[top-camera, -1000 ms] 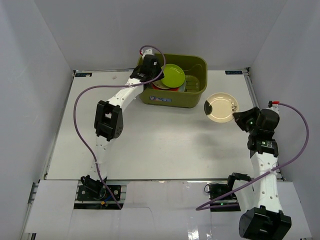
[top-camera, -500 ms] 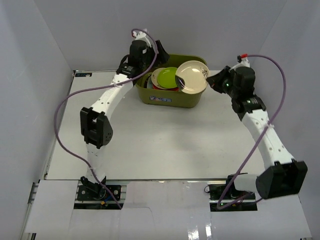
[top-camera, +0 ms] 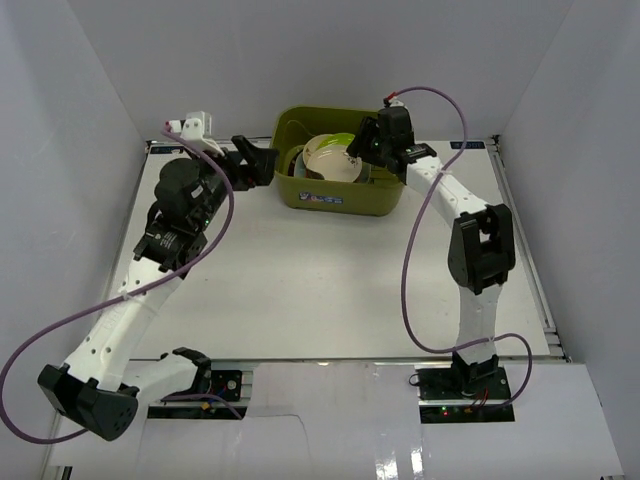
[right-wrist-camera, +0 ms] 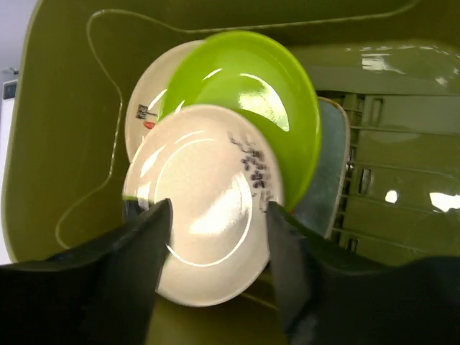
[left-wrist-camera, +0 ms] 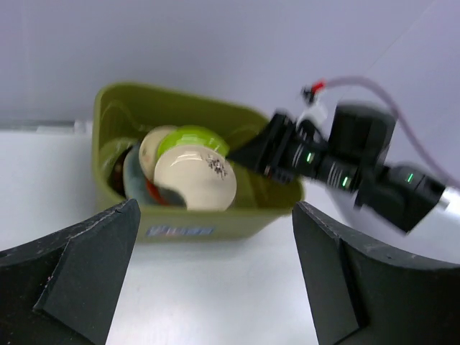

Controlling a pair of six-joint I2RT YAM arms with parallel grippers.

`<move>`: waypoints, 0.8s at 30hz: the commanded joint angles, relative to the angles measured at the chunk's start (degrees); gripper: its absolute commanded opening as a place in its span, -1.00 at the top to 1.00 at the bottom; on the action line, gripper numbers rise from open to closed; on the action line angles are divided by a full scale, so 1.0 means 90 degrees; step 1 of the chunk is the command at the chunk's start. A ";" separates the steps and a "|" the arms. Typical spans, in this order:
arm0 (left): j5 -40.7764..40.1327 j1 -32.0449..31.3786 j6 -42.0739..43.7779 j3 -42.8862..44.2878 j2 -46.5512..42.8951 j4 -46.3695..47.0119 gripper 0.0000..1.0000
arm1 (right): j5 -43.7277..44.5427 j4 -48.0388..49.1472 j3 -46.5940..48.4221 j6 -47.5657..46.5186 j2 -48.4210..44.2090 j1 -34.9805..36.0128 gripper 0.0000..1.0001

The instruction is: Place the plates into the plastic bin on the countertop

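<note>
The olive-green plastic bin [top-camera: 345, 200] stands at the back of the white countertop [top-camera: 320, 290]. Several plates lean inside it: a beige plate [right-wrist-camera: 205, 215] in front, a lime green plate [right-wrist-camera: 251, 86] behind it, another beige plate [right-wrist-camera: 144, 108] at the left, and a grey plate [right-wrist-camera: 332, 165] at the right. My right gripper [right-wrist-camera: 217, 208] hangs open over the bin [right-wrist-camera: 65, 144], its fingers either side of the front beige plate [top-camera: 325, 160]. My left gripper [top-camera: 265, 163] is open and empty, just left of the bin [left-wrist-camera: 108, 144].
White walls close in the countertop on the left, back and right. In the left wrist view, the right arm's black wrist [left-wrist-camera: 302, 154] reaches over the bin's right end. Bare countertop [left-wrist-camera: 215, 287] lies in front of the bin.
The right arm carried the beige plate from the table's right side into the bin and opened its jaws. The left arm pulled back out of the bin to the left, jaws opening wide.
</note>
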 commanded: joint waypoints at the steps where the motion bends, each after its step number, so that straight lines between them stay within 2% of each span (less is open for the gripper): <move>1: -0.0089 0.0028 0.0311 -0.0910 -0.0338 -0.0617 -0.96 | -0.0053 -0.0290 0.1054 -0.0282 0.0234 0.0088 -0.29; 2: -0.0069 0.0028 0.0350 -0.1020 -0.0475 -0.0734 -0.96 | -0.0102 -0.0349 0.1259 -0.0379 0.0186 0.0088 -0.43; 3: -0.0040 0.0028 0.0409 -0.1117 -0.0699 -0.1015 -0.96 | -0.0044 -0.0378 0.1242 -0.0419 0.0060 0.0088 -0.79; 4: 0.0009 0.0028 0.0457 -0.1186 -0.0798 -0.1163 -0.96 | 0.0034 -0.0321 0.1155 -0.0448 -0.0086 0.0088 -0.95; 6: 0.0136 0.0028 0.0458 -0.1352 -0.1109 -0.1514 -0.96 | 0.0113 -0.0097 0.0658 -0.0604 -0.0720 0.0088 -0.80; 8: 0.0263 0.0019 0.0400 -0.1537 -0.1335 -0.1604 -0.96 | 0.0074 0.0060 0.0180 -0.0682 -0.1537 0.0088 -0.80; 10: 0.0389 0.0028 0.0215 -0.1597 -0.1647 -0.1653 -0.96 | -0.0033 0.0439 -0.0903 -0.0829 -0.2204 0.0088 -0.80; 11: 0.0526 0.0019 0.0165 -0.1578 -0.1726 -0.1663 -0.96 | -0.0053 0.0558 -0.1332 -0.0858 -0.2942 0.0088 -0.80; 13: 0.0741 0.0028 0.0067 -0.1490 -0.1843 -0.1653 -0.96 | -0.0189 0.0889 -0.2640 -0.0917 -0.3727 0.0107 -0.80; 16: 0.1268 0.0028 0.0038 -0.1226 -0.1873 -0.1682 -0.96 | -0.0531 0.1319 -0.4379 -0.1034 -0.5763 0.0127 -0.80; 19: 0.1620 0.0019 0.0077 -0.1099 -0.2057 -0.1838 -0.96 | -0.0648 0.0883 -0.5348 -0.1346 -0.6881 0.0127 -0.80; 20: 0.1631 0.0019 0.0087 -0.1109 -0.2146 -0.1916 -0.96 | -0.0649 0.0475 -0.5514 -0.1424 -0.7591 0.0136 -0.80; 24: 0.1203 0.0019 0.0077 -0.1303 -0.2721 -0.2238 -0.96 | -0.0503 -0.0377 -0.6227 -0.1620 -0.9294 0.0136 -0.80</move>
